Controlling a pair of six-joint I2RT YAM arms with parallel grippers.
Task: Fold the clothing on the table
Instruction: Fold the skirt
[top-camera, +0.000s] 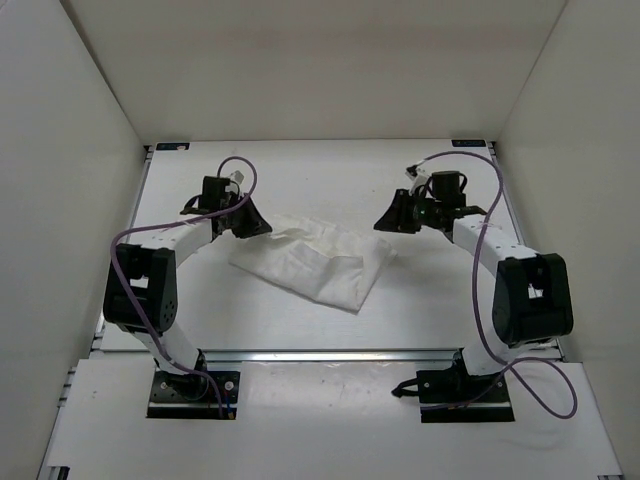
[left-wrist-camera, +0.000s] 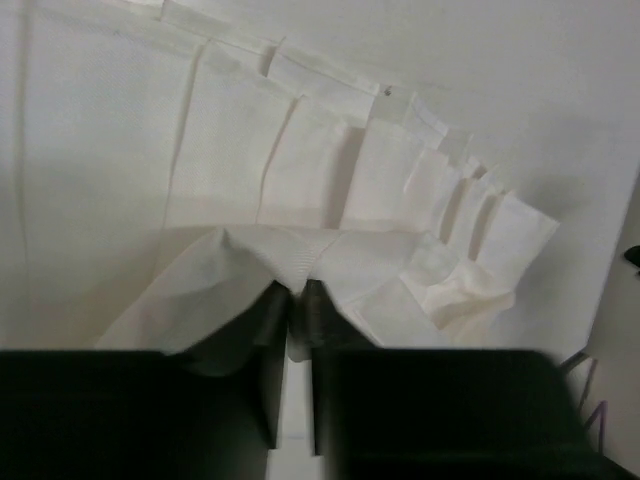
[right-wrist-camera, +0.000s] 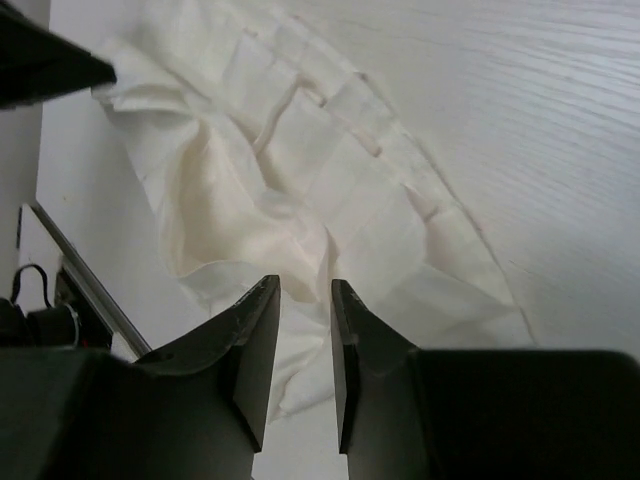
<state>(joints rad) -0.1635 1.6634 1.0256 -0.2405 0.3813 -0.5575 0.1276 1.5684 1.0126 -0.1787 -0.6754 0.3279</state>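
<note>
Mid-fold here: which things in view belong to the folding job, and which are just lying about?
Job in hand:
- clothing
- table
- left gripper
- right gripper

Just there:
- purple cables
- metal rail
- base plates
- walls

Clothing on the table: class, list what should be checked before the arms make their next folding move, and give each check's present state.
1. Left tool pinches the clothing: ok.
2. Right tool grips the clothing: not ok, jaws apart.
3. Clothing lies wholly on the table: ok.
4. Clothing smooth: not ok, wrinkled and bunched.
5. Edges aligned for folding: cannot tell.
</note>
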